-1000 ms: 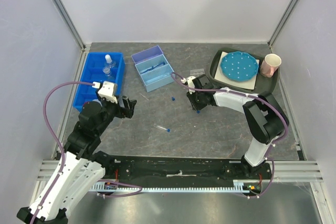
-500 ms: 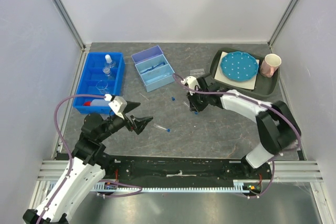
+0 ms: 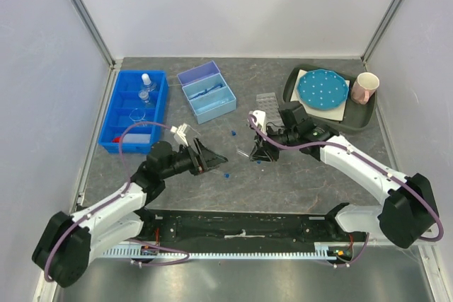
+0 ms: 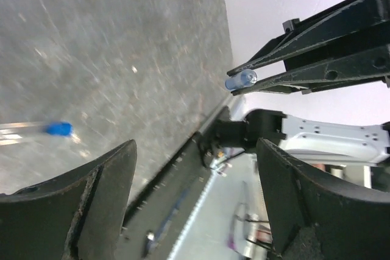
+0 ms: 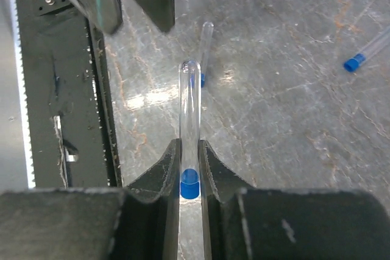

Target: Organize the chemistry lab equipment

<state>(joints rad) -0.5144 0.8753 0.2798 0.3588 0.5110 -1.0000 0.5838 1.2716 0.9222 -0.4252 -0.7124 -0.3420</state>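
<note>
Three blue-capped tubes [image 5: 187, 120]; one in right jaws.

Far right, dark tray [image 3: 289, 90] bearing blue dotted disc [image 3: 323, 89] on white sheet [image 3: 342, 111]; pink cup [image 3: 366, 88] at its right end.

The surface [image 3: 297, 182] looks like mottled grey stone with a faint sheen. The blue-capped clear tube [image 5: 187, 108] is glossy and transparent, and its cap is smooth plastic. The right end effector [image 5: 189, 147] is matt black plastic. The blue bin [image 3: 134, 73] is shiny plastic, and the frame rail [image 3: 90, 25] is brushed metal.
</note>
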